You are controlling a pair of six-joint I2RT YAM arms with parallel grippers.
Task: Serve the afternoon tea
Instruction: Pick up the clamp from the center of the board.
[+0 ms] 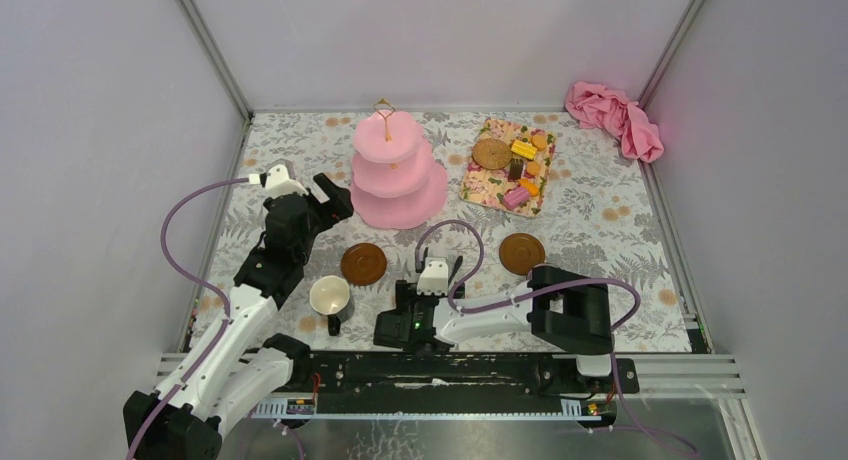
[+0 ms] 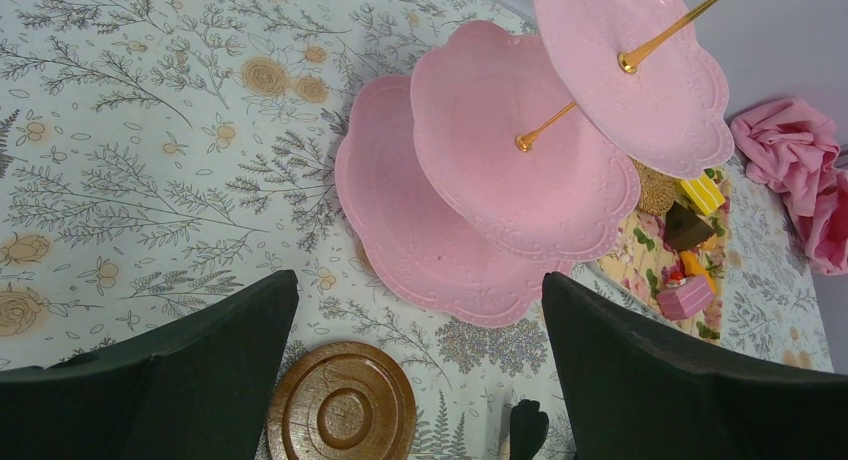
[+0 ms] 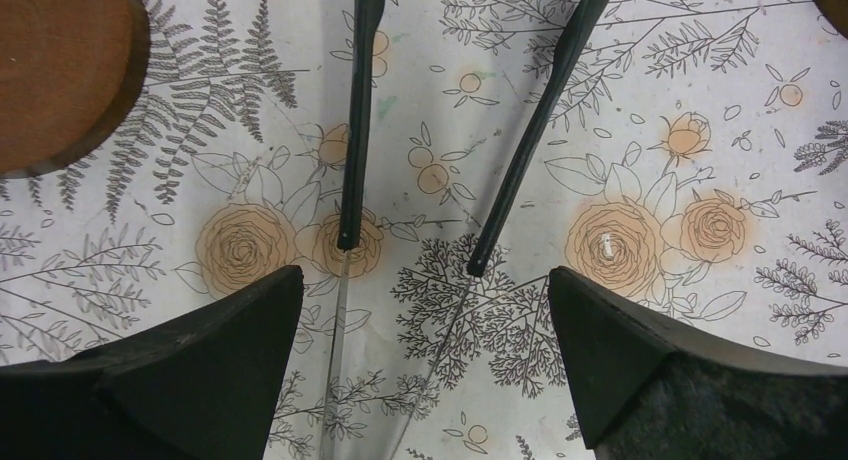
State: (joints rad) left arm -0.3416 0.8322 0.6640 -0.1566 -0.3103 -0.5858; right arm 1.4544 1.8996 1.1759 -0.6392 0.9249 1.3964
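Right hand (image 3: 422,280) gapes over slim black tongs (image 3: 357,130).

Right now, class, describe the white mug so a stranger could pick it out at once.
Start at the pink three-tier cake stand at the back of the floral table. Come toward the near edge to the left brown saucer; the white mug stands just nearer and left of it. Unlike the flat saucer, it is tall and pale.
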